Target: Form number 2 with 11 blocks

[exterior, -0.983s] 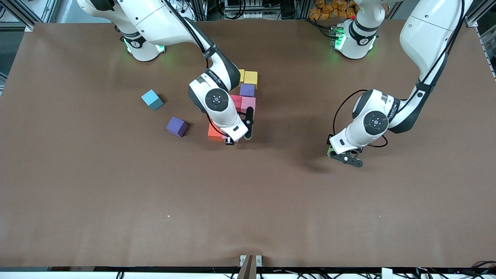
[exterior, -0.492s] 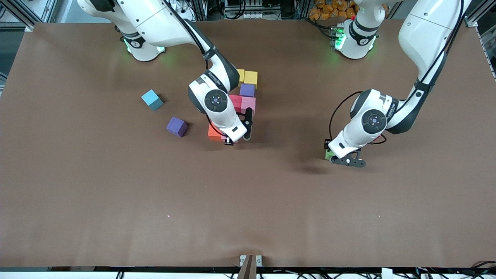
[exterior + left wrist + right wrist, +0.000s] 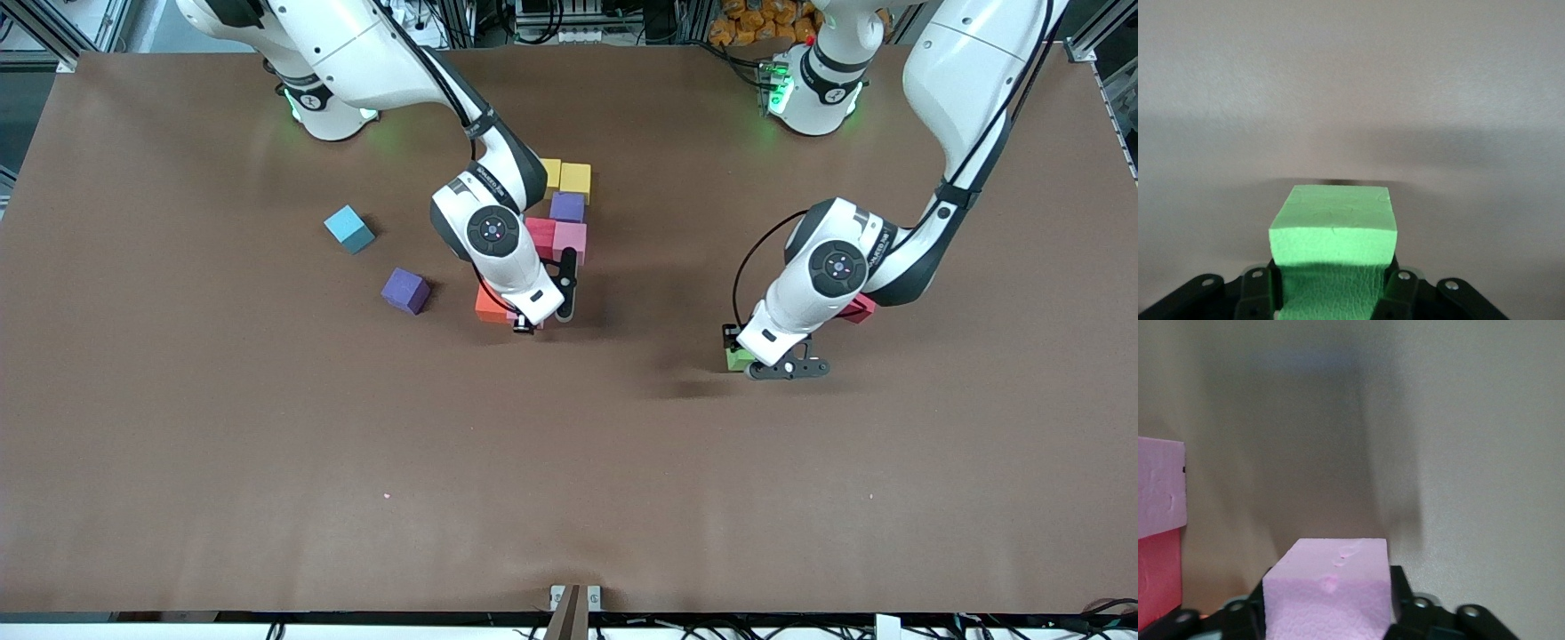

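Mid-table lies a cluster of blocks: two yellow, a purple, a red, a pink and an orange. My right gripper is low beside the orange one, around another pink block. That block stands next to the cluster's pink and red blocks. My left gripper is shut on a green block and hangs over bare table toward the left arm's end. The green block shows under that wrist.
A cyan block and a second purple block lie loose toward the right arm's end. A red block sits on the table partly under the left arm.
The left arm has carried the green block toward the cluster, uncovering the red block under it. The right gripper has shifted slightly at the cluster.
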